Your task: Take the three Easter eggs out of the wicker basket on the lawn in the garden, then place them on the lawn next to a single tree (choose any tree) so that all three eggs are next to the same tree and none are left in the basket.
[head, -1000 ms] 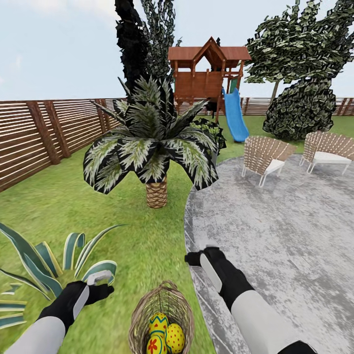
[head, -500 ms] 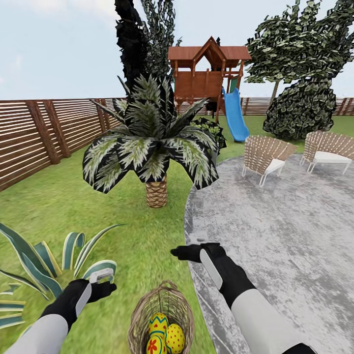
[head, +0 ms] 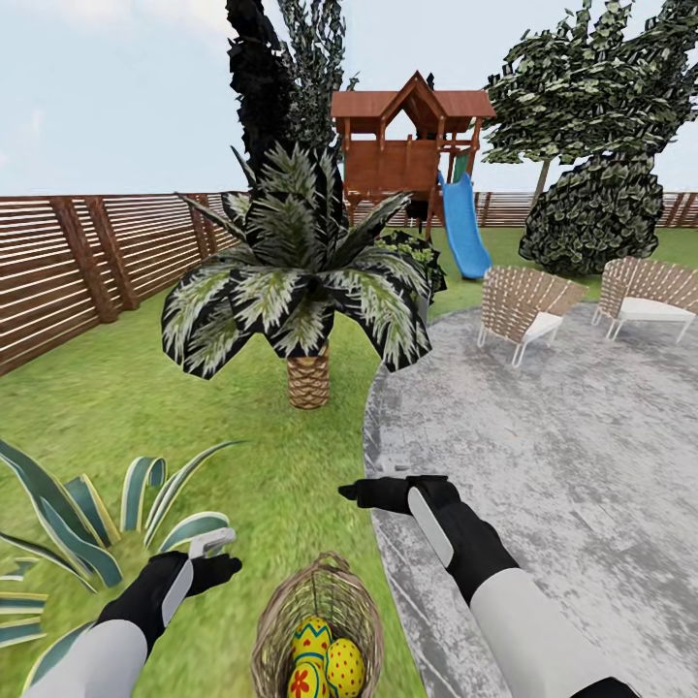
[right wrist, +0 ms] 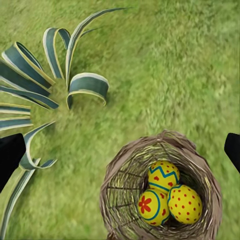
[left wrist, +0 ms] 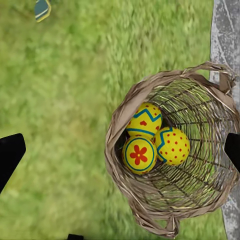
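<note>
both grippers hang above the grass with nothing held: the left gripper (head: pixel 218 560) sits just left of the basket, the right gripper (head: pixel 373 492) forward and right of it, over the edge where turf meets the grey paved patio (head: pixel 562 436). in each wrist view the black fingertips (left wrist: pixel 11 152) stand far apart at the picture's edges, so both sets of jaws are wide open.

going down in size, the lawn (head: pixel 126 407) spreads out to a slatted wooden fence (head: pixel 87 262); the grey-trunked tree (head: pixel 591 87) stands far off beyond the patio, well apart from the robot, while a small palm (head: pixel 308 378) and a striped agave (head: pixel 87 504) are nearer. the wicker basket (head: pixel 276 616) stands upright on the grass close in front of the robot, beside the patio's edge. all three easter eggs (left wrist: pixel 150 137) lie clustered in its bottom, touching one another.

as i judge it, the task is at its first step, the reach for an egg. next, one open gripper needs to centre over the basket mouth and descend between the walls onto a single egg.
</note>
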Motion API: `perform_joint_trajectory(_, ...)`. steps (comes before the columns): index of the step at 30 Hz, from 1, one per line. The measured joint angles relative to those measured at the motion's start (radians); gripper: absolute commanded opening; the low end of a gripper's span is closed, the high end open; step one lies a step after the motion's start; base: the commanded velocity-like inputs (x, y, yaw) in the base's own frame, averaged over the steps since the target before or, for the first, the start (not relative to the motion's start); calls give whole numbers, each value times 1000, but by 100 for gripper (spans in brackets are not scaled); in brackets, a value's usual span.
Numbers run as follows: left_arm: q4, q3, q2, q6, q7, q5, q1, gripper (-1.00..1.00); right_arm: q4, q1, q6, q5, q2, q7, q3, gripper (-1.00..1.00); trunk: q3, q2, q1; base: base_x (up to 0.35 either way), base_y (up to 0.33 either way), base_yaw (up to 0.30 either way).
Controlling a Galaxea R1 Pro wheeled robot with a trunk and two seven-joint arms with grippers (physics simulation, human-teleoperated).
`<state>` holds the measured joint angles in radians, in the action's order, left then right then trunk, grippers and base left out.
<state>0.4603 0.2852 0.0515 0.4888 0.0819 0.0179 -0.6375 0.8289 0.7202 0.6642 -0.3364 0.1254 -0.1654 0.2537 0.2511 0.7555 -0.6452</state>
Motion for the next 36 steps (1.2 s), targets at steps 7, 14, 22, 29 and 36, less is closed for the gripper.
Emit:
perform_joint_trajectory(7,0,-1,0,0,0,0,0,100,0,0,-4,0,2,8,1,100,22,49,-27,0,0,0)
perform_joint_trajectory(14,0,-2,0,1,0,0,0,100,-2,0,-5,0,7,9,1,100,44,98,-54,0,0,0)
perform_joint_trajectory(22,0,-3,0,6,0,-1,0,100,-7,0,-5,-1,10,5,1,100,69,154,-84,0,0,0)
perform_joint_trajectory(29,0,-4,-1,12,2,-1,0,100,-8,0,-6,-1,12,6,1,100,91,203,-111,0,0,0)
perform_joint_trajectory(36,4,-5,0,16,4,-1,0,100,-9,0,-6,-2,14,9,1,100,113,252,-138,0,0,0)
